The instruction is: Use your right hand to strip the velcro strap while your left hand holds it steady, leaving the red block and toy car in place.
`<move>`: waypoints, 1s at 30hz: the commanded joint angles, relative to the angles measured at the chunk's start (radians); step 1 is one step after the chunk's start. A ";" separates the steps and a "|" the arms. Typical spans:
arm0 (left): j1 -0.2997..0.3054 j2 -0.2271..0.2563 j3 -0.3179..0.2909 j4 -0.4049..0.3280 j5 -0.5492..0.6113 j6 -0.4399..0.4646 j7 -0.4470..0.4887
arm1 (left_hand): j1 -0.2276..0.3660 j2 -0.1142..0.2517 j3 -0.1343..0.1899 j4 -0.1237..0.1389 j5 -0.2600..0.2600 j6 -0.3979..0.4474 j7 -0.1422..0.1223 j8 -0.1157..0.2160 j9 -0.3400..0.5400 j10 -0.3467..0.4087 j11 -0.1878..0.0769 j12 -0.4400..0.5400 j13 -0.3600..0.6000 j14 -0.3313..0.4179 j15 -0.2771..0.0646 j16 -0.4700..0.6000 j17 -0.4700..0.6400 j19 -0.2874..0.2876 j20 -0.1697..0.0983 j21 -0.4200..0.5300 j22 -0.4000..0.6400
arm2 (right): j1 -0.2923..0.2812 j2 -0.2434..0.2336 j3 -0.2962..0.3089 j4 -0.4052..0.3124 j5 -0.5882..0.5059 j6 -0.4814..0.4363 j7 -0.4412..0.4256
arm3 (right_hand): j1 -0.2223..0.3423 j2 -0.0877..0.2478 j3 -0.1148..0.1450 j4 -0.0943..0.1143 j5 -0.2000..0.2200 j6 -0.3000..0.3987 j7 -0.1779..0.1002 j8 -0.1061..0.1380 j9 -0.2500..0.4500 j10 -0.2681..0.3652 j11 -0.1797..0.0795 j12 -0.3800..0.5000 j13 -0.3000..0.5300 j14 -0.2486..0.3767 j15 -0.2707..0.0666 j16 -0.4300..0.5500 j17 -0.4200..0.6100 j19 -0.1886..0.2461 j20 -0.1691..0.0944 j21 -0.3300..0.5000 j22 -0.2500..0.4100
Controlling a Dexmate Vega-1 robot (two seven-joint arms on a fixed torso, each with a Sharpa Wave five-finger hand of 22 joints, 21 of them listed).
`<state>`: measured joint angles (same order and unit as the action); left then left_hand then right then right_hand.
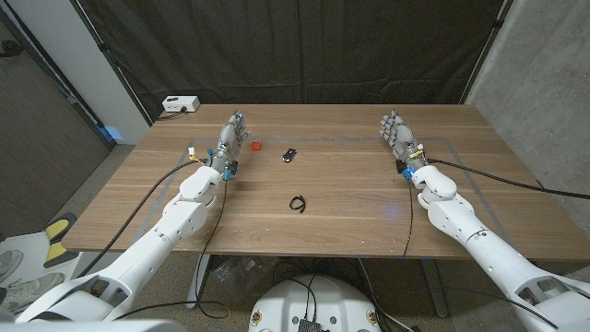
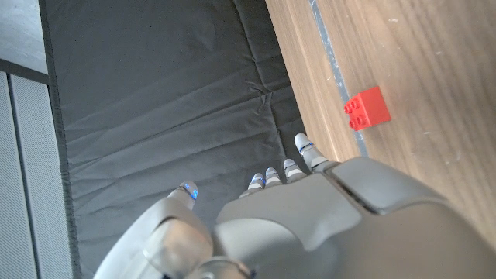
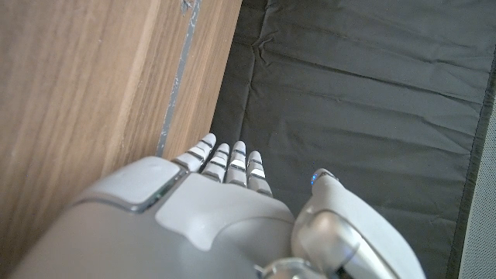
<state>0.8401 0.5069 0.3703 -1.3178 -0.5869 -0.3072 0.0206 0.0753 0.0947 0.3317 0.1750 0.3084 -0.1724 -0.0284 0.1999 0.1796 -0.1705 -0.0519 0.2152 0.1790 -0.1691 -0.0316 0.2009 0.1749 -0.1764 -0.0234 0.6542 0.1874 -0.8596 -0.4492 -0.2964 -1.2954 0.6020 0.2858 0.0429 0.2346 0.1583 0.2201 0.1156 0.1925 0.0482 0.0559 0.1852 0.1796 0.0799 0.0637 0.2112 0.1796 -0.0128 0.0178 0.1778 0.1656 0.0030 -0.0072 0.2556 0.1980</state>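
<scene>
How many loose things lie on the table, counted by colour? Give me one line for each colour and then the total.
Red: 1, the red block
Black: 2, the toy car and the velcro strap
White: 1, the box at the table's far left corner
Total: 4

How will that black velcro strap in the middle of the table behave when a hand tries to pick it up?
The velcro strap lies curled in a thin loop, so it is probably floppy and will likely deform rather than hold its shape. It looks slight, so probably light, and may slide on the smooth wooden table when nudged.
</scene>
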 commanded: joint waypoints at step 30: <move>0.029 0.185 0.034 -0.383 0.548 0.000 0.135 | 0.272 0.039 0.154 -0.159 -0.095 0.218 -0.082 0.064 0.007 0.254 -0.029 0.064 0.014 0.253 0.022 0.041 0.012 0.064 0.135 0.030 0.000 | -0.121 0.280 0.297 -0.133 -0.367 -0.098 0.137 | 0.089 -0.003 0.060 -0.067 -0.011 0.093 0.007 0.021 0.004 0.113 0.042 0.030 0.006 0.089 0.074 0.012 0.006 0.043 0.052 0.010 0.005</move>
<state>0.8305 0.5704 0.4005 -1.5011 -0.1243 -0.3381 0.1951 0.3421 0.1322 0.4851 0.0243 0.2165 0.0379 -0.1069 0.2593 0.1840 0.0753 -0.0785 0.2787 0.1886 0.0784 -0.0107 0.2442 0.1842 -0.1161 0.1125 0.6813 0.1842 -0.9199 -0.2025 -0.0274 -1.3373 0.3027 0.1939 0.1877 0.3149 0.1596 0.2790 0.0566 0.1845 0.1309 0.0630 0.1965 0.1793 0.1799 0.1066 0.2344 0.1844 0.0704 0.0893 0.1853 0.1701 0.0461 0.0358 0.2587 0.1979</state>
